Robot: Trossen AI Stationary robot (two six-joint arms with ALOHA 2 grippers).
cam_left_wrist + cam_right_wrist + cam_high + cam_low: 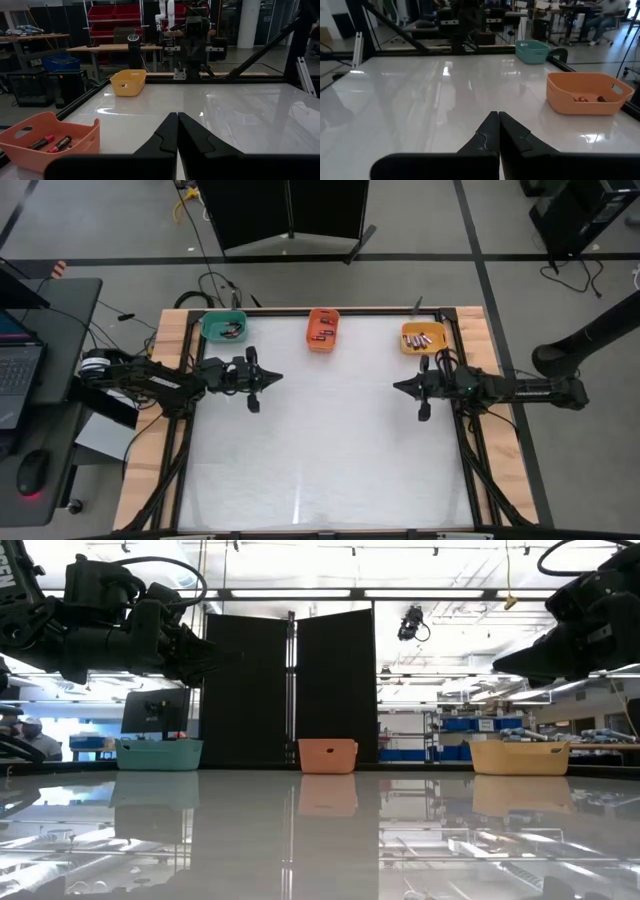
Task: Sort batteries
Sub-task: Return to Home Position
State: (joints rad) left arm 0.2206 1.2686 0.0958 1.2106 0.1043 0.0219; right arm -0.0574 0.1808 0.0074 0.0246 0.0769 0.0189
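Batteries lie inside three small bins along the table's far edge: dark ones in the teal bin [224,327], dark ones with red ends in the orange bin [323,329] [50,142], silvery ones in the yellow bin [422,337]. In the left wrist view three batteries [52,143] rest on the orange bin's floor. My left gripper [276,377] [177,120] hovers above the table's left half, shut and holding nothing. My right gripper [397,386] [498,118] hovers above the right half, shut and holding nothing. Both point toward the table's middle.
The white tabletop [330,440] between and in front of the grippers carries nothing. A black frame [465,430] runs around the table's edges. Cables, a laptop and a mouse [32,472] sit on a side desk at left. People sit far back in the room [605,12].
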